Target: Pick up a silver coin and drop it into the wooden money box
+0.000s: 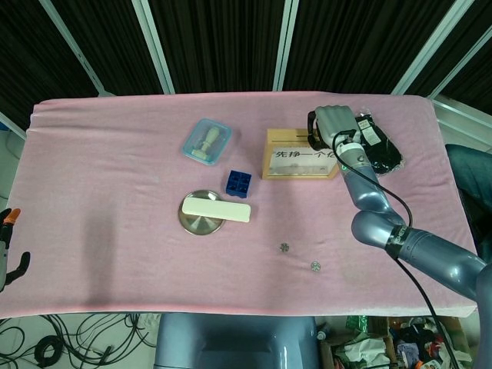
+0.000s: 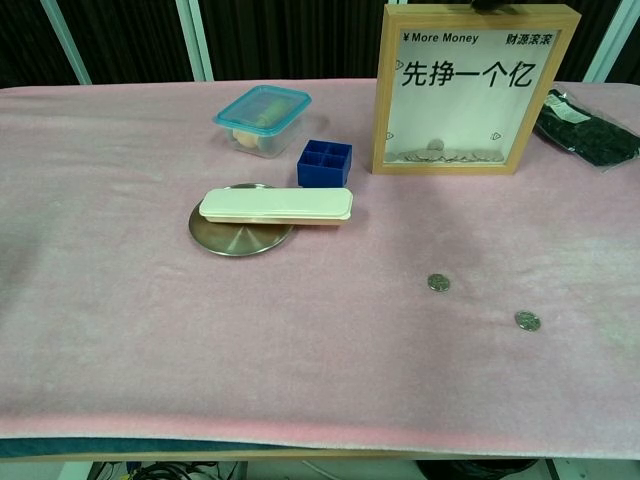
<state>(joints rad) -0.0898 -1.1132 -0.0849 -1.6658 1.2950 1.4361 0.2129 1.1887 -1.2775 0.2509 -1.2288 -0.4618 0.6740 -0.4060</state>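
Note:
Two silver coins lie apart on the pink cloth, one nearer the middle and one further right. The wooden money box stands upright at the back right, with several coins heaped behind its clear front. My right hand hovers over the box's top right corner, seen from the back with its fingers curled down; whether it holds anything is hidden. My left hand hangs off the table's left edge, fingers apart and empty.
A teal-lidded container, a blue compartment block and a cream case lying across a steel dish sit left of the box. A black packet lies right of the box, under my right arm.

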